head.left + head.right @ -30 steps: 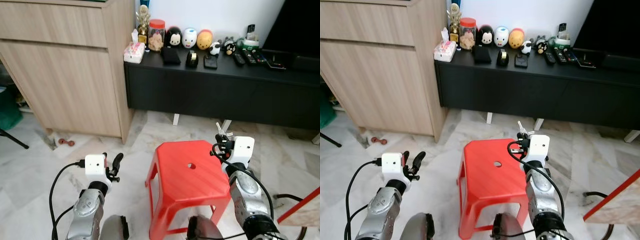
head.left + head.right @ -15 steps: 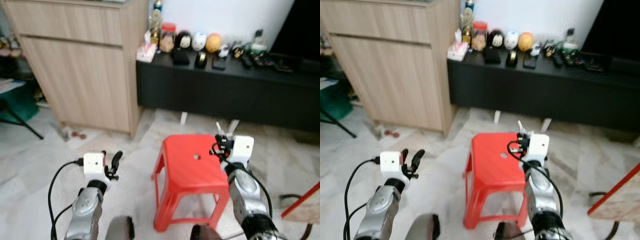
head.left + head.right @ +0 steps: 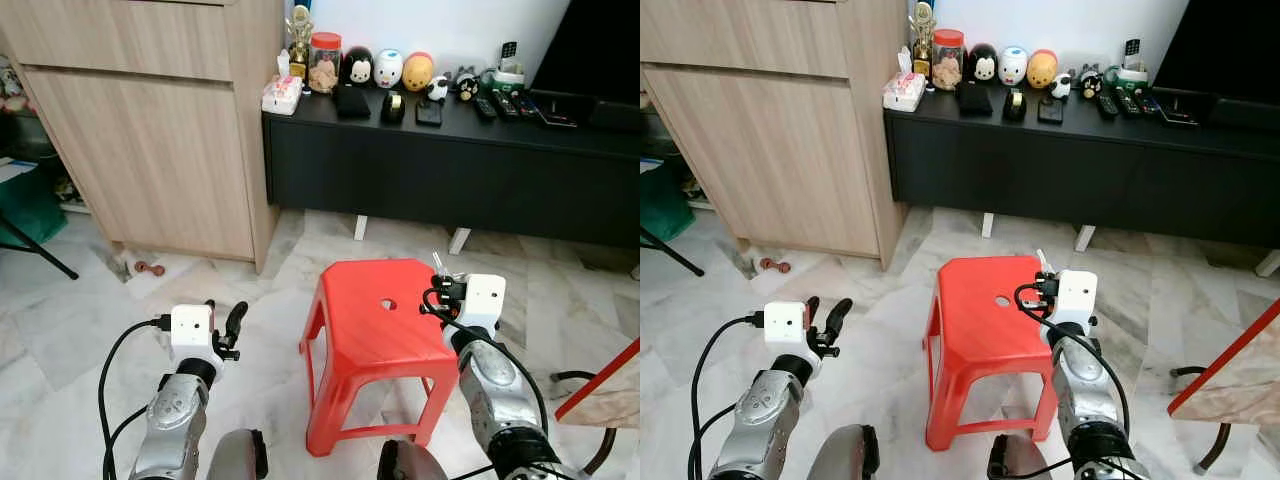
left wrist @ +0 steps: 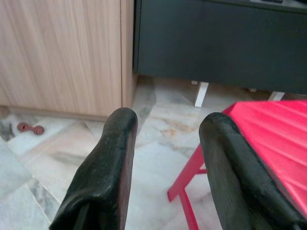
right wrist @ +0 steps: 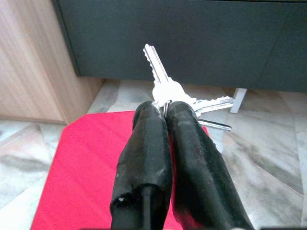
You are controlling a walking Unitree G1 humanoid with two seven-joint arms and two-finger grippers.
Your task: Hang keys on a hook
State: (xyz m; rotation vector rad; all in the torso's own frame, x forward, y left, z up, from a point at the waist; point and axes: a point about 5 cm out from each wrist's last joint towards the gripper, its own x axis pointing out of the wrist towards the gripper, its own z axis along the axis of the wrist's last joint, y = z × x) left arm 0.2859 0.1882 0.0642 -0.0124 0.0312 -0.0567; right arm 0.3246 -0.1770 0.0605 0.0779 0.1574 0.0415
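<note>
Pickup complete: right gripper [image 5: 165, 112] fingers clenched on the keys [image 5: 168, 88] above the red stool [image 3: 375, 330]; left gripper [image 4: 165, 158] fingers released, empty; hanging on a hook remains outstanding.

Silver keys [image 5: 169, 88] fan out, pinched in the right pincer [image 5: 165, 111] above a red stool [image 3: 375, 320].

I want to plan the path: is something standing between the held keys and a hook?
The right hand grips the keys above the red stool. I can make out no hook, so the path cannot be judged.
</note>
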